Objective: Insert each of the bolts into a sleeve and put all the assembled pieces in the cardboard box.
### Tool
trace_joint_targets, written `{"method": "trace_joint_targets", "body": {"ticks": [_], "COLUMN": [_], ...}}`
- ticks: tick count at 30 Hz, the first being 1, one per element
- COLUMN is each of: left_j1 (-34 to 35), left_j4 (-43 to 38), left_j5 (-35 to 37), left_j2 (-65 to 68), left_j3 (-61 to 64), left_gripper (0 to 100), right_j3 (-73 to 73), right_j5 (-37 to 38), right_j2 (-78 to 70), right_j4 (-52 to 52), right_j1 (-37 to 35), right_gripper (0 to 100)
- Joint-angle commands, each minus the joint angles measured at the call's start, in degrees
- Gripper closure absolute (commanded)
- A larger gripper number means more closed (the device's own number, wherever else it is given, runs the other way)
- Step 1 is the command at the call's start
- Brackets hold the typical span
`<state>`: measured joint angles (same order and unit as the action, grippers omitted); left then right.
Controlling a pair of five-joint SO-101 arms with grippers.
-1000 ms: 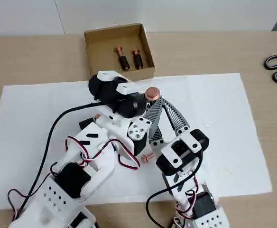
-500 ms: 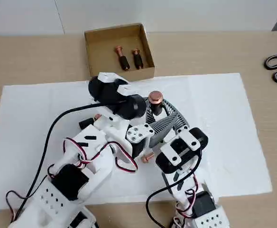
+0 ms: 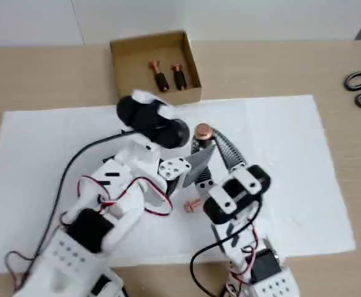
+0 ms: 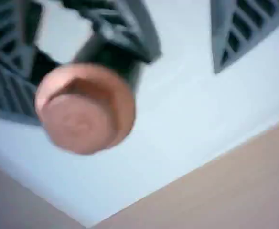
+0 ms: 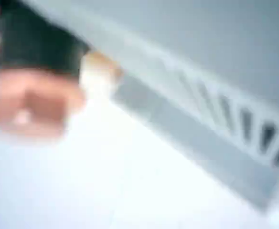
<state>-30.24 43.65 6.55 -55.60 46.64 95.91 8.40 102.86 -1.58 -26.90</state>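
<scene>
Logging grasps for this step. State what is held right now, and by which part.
The right gripper appears to hold an assembled piece, with its grip on the black sleeve, just under the copper bolt head.

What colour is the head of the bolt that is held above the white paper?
Copper. The bolt shows best in the left wrist view.
</scene>
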Motion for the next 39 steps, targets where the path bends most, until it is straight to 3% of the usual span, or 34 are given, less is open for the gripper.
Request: {"method": "trace_joint_targets", "body": {"ticks": [1,10,17,22,34,39], "left_j1": [1.76,1.49,-6.33,-7.03,11.52,15.47], "left_j4": [0.35,-1.05,-0.97,-0.97,-5.27,-7.74], "left_j5": [-0.62,-0.26,-0.18,-0.18,2.37,4.92], "left_j2": [0.26,-0.18,0.26,0.26,-0.35,-3.08], "left_j3": [-0.57,-3.47,-12.88,-16.31,-13.67,-7.25], "left_gripper": [77,77,77,77,78,92], "right_j3": [0.35,0.44,0.44,0.44,0.44,0.44], "right_j5": [-0.26,-0.26,-0.26,-0.18,-0.18,-0.18], "right_j2": [1.01,1.01,0.92,0.84,0.57,0.75], "right_j4": [1.45,1.45,1.45,1.45,1.36,-2.95], "right_j1": [0.57,0.57,0.57,0.57,0.57,0.66], "right_gripper": [99.5,99.5,99.5,99.5,99.5,99.5]}}
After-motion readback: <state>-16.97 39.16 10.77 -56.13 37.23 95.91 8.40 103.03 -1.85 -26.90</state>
